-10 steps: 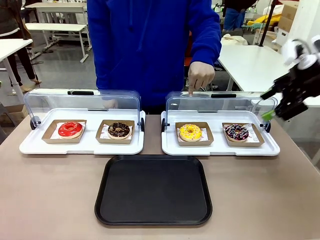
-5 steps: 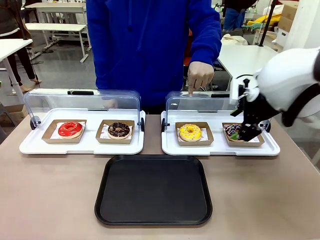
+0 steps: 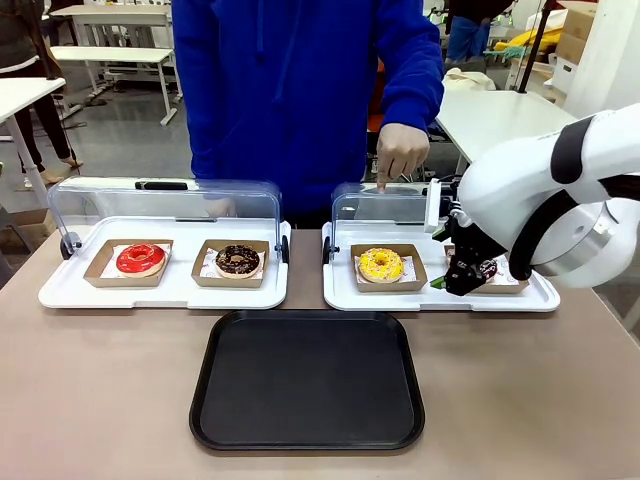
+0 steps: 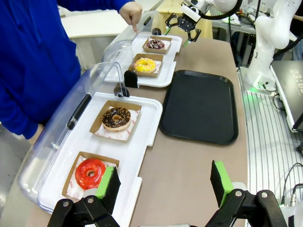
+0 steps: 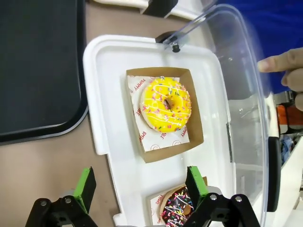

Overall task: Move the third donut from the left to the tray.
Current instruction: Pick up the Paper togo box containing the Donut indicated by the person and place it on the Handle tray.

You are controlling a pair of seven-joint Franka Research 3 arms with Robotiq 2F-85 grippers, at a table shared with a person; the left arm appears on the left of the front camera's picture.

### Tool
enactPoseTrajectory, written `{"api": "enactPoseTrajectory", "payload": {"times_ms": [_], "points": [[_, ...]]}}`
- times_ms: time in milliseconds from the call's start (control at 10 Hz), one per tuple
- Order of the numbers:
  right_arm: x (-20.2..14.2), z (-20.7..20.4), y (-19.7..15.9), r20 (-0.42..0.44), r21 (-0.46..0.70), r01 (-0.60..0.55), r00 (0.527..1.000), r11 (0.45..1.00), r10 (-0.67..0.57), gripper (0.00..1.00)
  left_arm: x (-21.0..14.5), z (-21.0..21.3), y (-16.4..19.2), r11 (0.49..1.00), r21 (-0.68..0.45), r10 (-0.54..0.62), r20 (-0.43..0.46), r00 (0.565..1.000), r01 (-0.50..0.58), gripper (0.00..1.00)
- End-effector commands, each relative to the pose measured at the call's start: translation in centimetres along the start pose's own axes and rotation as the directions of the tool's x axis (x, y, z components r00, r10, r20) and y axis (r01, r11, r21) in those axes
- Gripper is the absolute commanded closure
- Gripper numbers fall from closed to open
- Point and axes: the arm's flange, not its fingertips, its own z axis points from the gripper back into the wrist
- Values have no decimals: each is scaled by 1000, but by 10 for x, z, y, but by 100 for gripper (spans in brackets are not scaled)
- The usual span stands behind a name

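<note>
The third donut point(image 3: 380, 264), yellow-iced with sprinkles, sits in a brown cardboard holder on the right white display tray; it also shows in the wrist views point(image 5: 166, 105) point(image 4: 145, 65). My right gripper point(image 3: 452, 279) hovers open just right of it, near the sprinkled chocolate donut point(image 5: 177, 205). Its green pads point(image 5: 195, 185) stand wide apart with nothing between them, gripper point(image 5: 140, 187). The black tray point(image 3: 308, 380) lies empty at the table's near middle, tray point(image 5: 38, 66) point(image 4: 199, 106). My left gripper point(image 4: 164, 185) is open above the table's left end.
A person in blue points a finger point(image 3: 383, 178) down at the right display tray's raised clear lid point(image 3: 440, 205). The left display tray point(image 3: 60, 292) holds a red donut point(image 3: 140, 258) and a chocolate donut point(image 3: 238, 260).
My right arm has swung in from the far right and come down over the right display tray, ending close beside the yellow donut. The person's hand has stayed put.
</note>
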Motion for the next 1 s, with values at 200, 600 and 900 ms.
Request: {"api": "enactPoseTrajectory", "payload": {"times_ms": [200, 600, 900], "points": [[-3, 2, -3, -16, 31, 8, 1000, 999, -7, 0, 1, 1, -1, 1000, -7, -12, 0, 1000, 12, 0], [-1, -8, -11, -52, 40, 14, 999, 999, -12, 0, 1, 1, -1, 1000, -7, -12, 0, 1000, 12, 0], [15, -30, -30, -125, 86, -16, 992, 996, 26, 0, 1, 1, -1, 1000, -7, -12, 0, 1000, 12, 0]]}}
